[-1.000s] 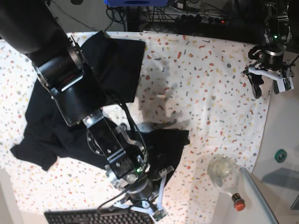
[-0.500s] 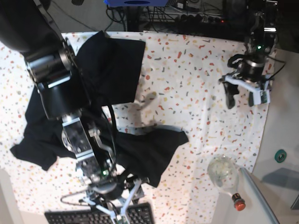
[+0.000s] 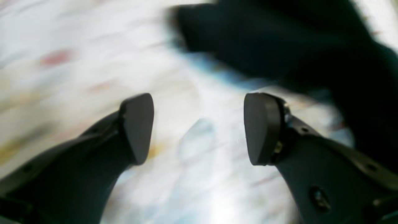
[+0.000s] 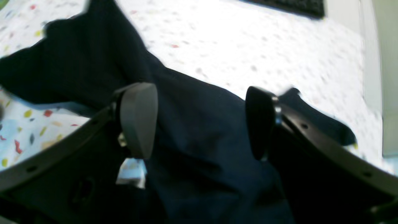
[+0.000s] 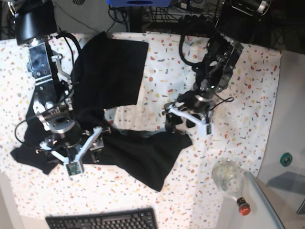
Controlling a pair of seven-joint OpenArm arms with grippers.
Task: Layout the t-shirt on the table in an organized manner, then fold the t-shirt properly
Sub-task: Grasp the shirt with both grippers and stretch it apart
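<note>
While the black t-shirt [image 5: 114,95] lies crumpled and unfolded on the speckled table [image 5: 238,86], my right gripper [image 4: 199,121] gapes empty above its cloth, and my left gripper [image 3: 199,127], wide and empty, has its corner just ahead. Spreading and folding remain, I judge.

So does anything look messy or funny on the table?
Yes. The black t-shirt lies crumpled and twisted across the speckled table, bunched in the middle, one flap pointing toward the keyboard. Nothing looks spilled or broken.
</note>
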